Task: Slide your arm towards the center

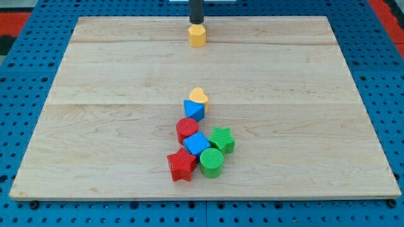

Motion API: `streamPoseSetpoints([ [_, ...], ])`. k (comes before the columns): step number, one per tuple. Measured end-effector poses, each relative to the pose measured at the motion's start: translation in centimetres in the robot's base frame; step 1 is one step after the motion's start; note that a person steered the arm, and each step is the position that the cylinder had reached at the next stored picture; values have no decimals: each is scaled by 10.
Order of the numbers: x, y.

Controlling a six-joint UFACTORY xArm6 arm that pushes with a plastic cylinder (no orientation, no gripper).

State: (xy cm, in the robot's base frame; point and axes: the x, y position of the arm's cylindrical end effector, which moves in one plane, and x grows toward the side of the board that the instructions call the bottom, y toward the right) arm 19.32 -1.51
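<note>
My tip [196, 23] is at the view's top, near the board's far edge, touching or just behind a yellow hexagon block [197, 35]. Far below it, around the board's middle and lower middle, a cluster lies: a yellow heart [199, 96], a blue triangular block [194, 110], a red cylinder [187, 130], a blue cube [197, 144], a green star [221, 139], a green cylinder [211, 162] and a red star [182, 165]. The cluster blocks touch one another. My tip is well apart from them.
The wooden board [95, 113] rests on a blue pegboard surface [25, 94]. Red edging shows at the view's top corners [12, 16].
</note>
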Motion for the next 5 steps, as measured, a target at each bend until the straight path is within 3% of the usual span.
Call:
streamPoseSetpoints([
  [5,-1,0],
])
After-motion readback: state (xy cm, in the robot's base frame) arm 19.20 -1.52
